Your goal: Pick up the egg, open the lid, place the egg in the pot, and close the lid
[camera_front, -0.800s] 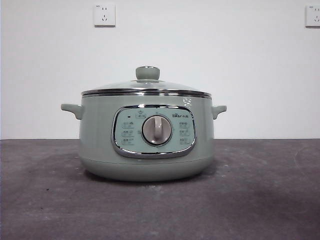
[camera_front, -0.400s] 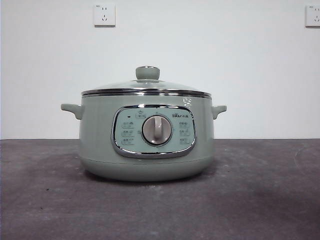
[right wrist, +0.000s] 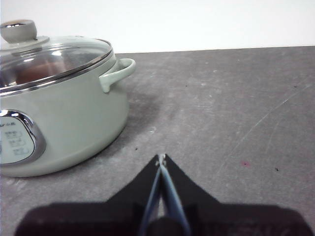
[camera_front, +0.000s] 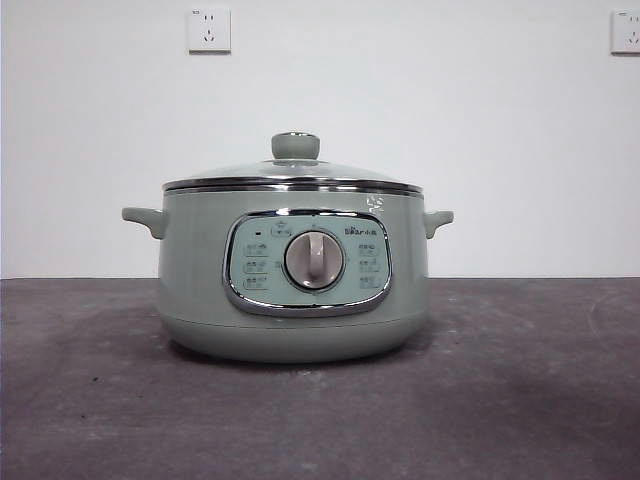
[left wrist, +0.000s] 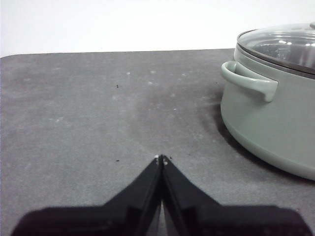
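The sage-green pot (camera_front: 195, 300) stands in the middle of the table with its dial facing the front view. The glass lid (camera_front: 295, 172) sits shut on the rim, knob (camera_front: 295, 146) up. Through the lid (right wrist: 59, 61) in the right wrist view a brown-orange rounded shape, the egg (right wrist: 32, 73), shows dimly inside the pot (right wrist: 74, 118). My left gripper (left wrist: 161, 157) is shut and empty, low over the table beside the pot (left wrist: 266, 128) and its handle (left wrist: 248, 81). On the pot's other side, my right gripper (right wrist: 161, 157) is shut with nothing in it.
The dark grey table (camera_front: 520, 400) runs back to a white wall. Two wall sockets (camera_front: 208, 30) (camera_front: 625, 30) sit high on that wall. Neither arm shows in the front view.
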